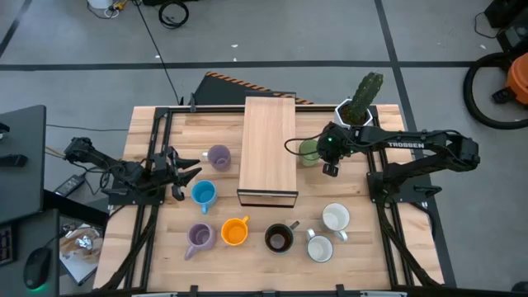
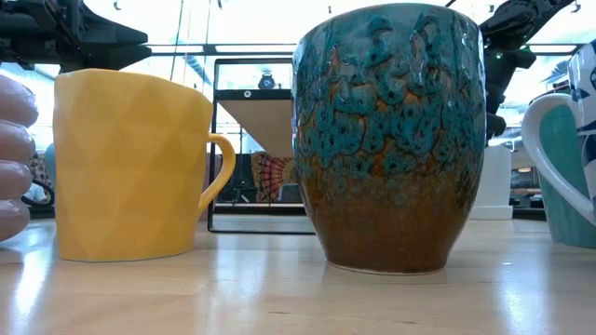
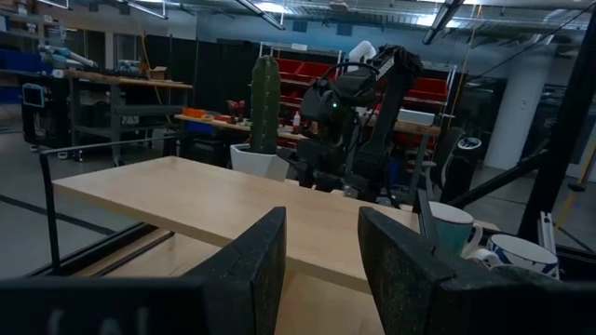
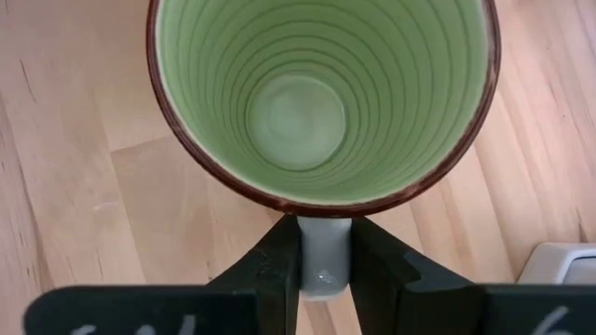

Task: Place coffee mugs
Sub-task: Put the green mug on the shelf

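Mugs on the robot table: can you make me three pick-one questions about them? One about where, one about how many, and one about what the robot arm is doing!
1. Where is the green mug?
A) between the wooden block and the cactus pot
B) on top of the block
C) at the front, next to the orange mug

2. How many white mugs are there?
A) one
B) two
C) four

3. What is the right end effector doing?
A) hanging open over the black mug
B) lifting the cactus
C) shut on the green mug's handle

Answers:
1 A: the high view shows it right beside the block, on the cactus side.
2 B: two sit together at the front right.
3 C: the right wrist view shows both fingers pinching the handle.
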`<state>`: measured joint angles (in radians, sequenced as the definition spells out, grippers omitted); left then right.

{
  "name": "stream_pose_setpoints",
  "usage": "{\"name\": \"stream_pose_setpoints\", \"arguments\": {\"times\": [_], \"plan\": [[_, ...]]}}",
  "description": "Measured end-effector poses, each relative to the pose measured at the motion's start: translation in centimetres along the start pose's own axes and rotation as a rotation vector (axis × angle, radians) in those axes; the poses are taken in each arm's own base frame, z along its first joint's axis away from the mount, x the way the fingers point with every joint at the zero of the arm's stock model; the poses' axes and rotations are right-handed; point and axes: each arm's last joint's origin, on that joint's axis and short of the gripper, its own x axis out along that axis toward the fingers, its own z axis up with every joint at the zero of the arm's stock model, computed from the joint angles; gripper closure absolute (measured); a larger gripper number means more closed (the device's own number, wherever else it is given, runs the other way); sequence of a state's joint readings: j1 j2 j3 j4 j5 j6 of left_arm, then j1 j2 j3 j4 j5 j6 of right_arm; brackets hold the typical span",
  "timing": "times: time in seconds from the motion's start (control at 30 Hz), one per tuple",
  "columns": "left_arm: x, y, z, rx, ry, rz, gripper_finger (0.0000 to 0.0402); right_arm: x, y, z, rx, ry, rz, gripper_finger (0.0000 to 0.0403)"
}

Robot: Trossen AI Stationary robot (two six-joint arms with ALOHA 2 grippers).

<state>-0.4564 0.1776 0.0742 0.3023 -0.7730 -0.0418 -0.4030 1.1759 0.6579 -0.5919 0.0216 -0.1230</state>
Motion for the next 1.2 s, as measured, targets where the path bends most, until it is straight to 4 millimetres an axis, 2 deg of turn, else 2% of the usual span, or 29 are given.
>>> {"name": "stream_pose_setpoints", "arguments": {"times": [1.0,1.2], "plan": [[0.0,0.0,-0.01,0.0,0.0,0.0,0.026,0.0,0.02,0.0,0.019,-0.001,0.009,0.033],[0.0,0.0,-0.01,0.0,0.0,0.0,0.026,0.01,-0.47,-0.02,0.034,-0.004,0.005,0.033]]}}
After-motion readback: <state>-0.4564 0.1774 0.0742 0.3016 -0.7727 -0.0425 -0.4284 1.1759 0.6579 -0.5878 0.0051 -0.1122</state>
